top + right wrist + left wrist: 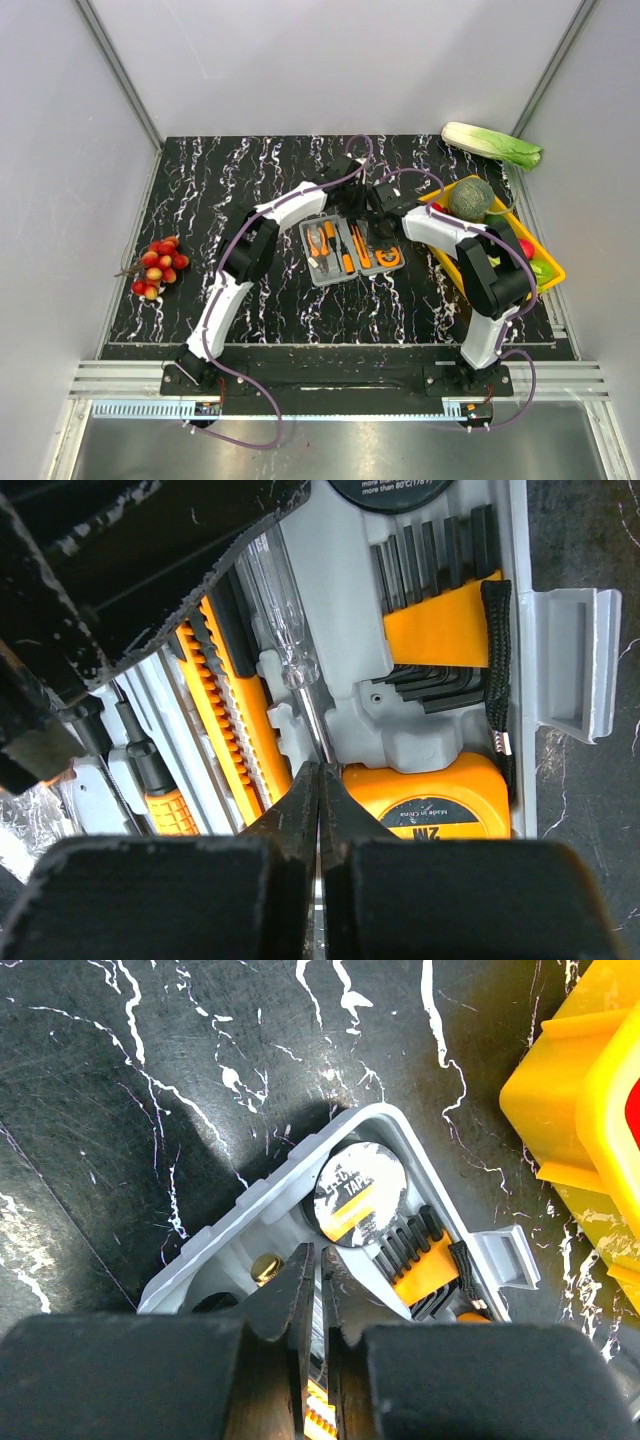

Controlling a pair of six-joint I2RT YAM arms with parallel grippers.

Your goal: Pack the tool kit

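Note:
The grey tool kit case lies open at the table's middle, holding orange-and-black tools. Both grippers hover over its far end. My left gripper is shut to a thin slit above the case's corner, next to a tape roll and hex keys. My right gripper is shut, its tips on the metal shaft of a clear-handled screwdriver that lies in its slot. Beside it sit the orange tape measure, the hex keys and an orange knife.
A yellow tray of vegetables stands right of the case, close to the right arm; its corner shows in the left wrist view. A cabbage lies at the back right. A bunch of red fruit lies at the left.

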